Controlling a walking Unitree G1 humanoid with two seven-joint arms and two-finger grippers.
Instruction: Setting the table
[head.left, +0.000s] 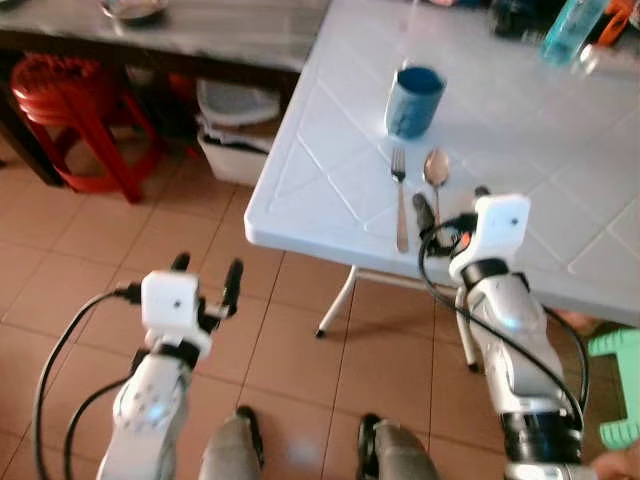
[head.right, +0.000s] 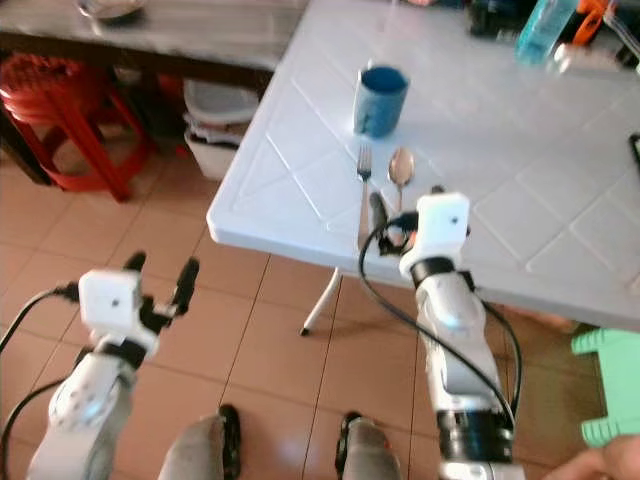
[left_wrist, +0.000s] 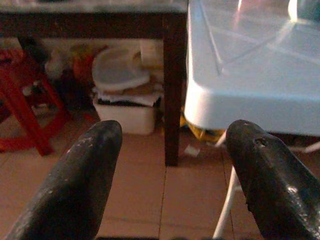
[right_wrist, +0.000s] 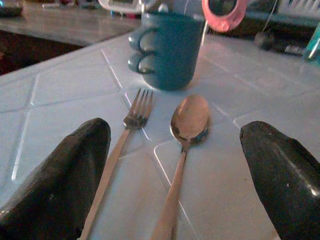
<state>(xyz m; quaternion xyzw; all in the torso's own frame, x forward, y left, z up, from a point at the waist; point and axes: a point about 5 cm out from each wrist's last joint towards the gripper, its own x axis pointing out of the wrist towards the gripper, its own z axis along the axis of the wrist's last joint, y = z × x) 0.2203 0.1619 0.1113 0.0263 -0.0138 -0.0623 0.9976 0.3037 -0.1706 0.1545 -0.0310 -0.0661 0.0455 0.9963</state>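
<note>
Here's my fork (head.left: 400, 196), slim and silvery, lying flat on the white plastic table (head.left: 560, 190) close to its near edge. Right beside it on the right lies the spoon (head.left: 436, 170), shiny with an oval bowl, the two apart by a narrow gap. Both run near to far: tines and bowl point away from me toward the blue mug (head.left: 413, 100), handles come back toward the table's near edge. The mug stands upright just beyond them, its handle turned to the left.

My right gripper (right_wrist: 175, 200) sits low over the handles at the near edge, fingers spread wide either side of the pair, gripping nothing. My left gripper (head.left: 207, 278) hangs over the tiled floor, left of the table and a little above the level of its top, fingers also wide apart and empty. Far left, a red stool (head.left: 75, 115) stands by a dark table (head.left: 220, 40).
</note>
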